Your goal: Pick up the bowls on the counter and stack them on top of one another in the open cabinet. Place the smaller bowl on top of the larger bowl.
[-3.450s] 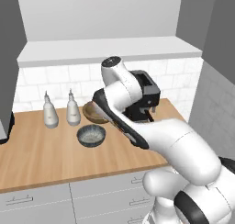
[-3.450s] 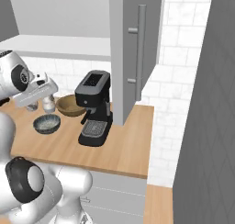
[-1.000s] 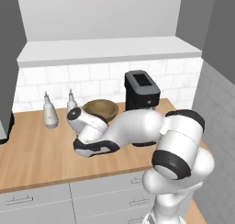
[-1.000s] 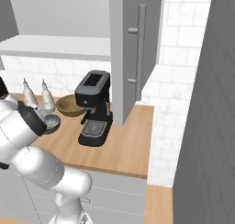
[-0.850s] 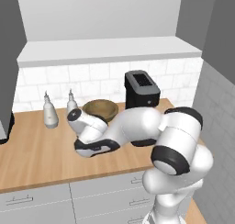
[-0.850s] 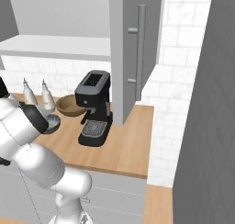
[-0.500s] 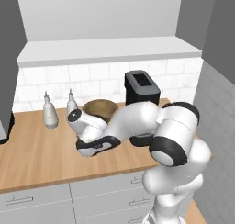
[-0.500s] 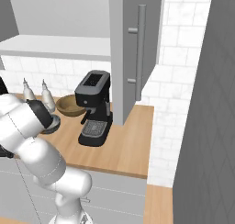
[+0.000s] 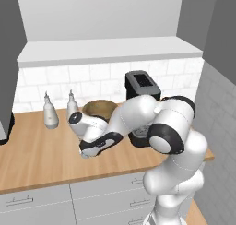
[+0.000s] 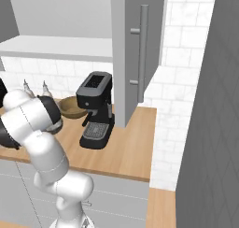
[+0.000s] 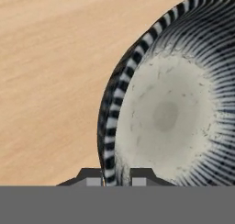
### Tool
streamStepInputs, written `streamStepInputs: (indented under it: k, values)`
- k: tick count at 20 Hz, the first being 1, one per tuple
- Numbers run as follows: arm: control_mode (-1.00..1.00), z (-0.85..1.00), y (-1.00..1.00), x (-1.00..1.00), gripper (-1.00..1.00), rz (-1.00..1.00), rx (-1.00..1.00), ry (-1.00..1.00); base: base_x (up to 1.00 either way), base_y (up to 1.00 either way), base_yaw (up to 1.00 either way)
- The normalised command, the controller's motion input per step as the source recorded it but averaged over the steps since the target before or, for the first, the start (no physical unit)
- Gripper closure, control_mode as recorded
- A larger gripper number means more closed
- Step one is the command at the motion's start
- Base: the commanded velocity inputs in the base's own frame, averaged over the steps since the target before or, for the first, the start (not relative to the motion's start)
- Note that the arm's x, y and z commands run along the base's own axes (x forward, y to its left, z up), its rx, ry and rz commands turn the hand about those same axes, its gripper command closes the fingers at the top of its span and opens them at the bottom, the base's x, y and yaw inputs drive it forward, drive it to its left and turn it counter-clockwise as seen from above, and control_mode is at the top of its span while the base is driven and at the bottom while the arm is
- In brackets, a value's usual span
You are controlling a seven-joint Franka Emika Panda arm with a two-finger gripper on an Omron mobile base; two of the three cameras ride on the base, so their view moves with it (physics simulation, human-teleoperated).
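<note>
Black coffee machine [image 10: 95, 111] standing upright against the white tiled wall [image 9: 101, 79], its drip tray facing forward. Two white bottles [image 9: 59, 110] side by side near the same wall, well apart from the machine. Tall grey cabinet door with a vertical bar handle [image 10: 140, 54] just beside the machine. Pale grey drawers [image 9: 50, 198] below.

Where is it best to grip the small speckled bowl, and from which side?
Grip the smaller bowl by its thin striped rim, one finger inside and one outside, coming from above. The open bowl faces up, and the pincer already straddles that rim so.
</note>
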Motion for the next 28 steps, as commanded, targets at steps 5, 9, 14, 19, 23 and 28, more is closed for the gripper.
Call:
streamStepInputs:
  k: [5, 9, 14, 19, 23, 28]
  values:
    - [-1.0, 0.17, 0.0, -0.05, 1.0, 0.0, 0.0, -0.15, 0.0, 0.0, 0.0]
    - [-1.0, 0.59, -0.05, -0.12, 1.0, 0.0, 0.0, -0.38, 0.0, 0.0, 0.0]
    - [-1.0, 0.46, -0.13, 0.12, 1.0, 0.0, 0.0, -0.25, 0.0, 0.0, 0.0]
    - [-1.0, 0.39, -0.21, 0.49, 1.0, 0.0, 0.0, -0.11, 0.0, 0.0, 0.0]
    - [-1.0, 0.34, -0.12, 0.51, 1.0, 0.0, 0.0, -0.07, 0.0, 0.0, 0.0]
    - [-1.0, 0.09, -0.07, 0.41, 1.0, 0.0, 0.0, -0.02, 0.0, 0.0, 0.0]
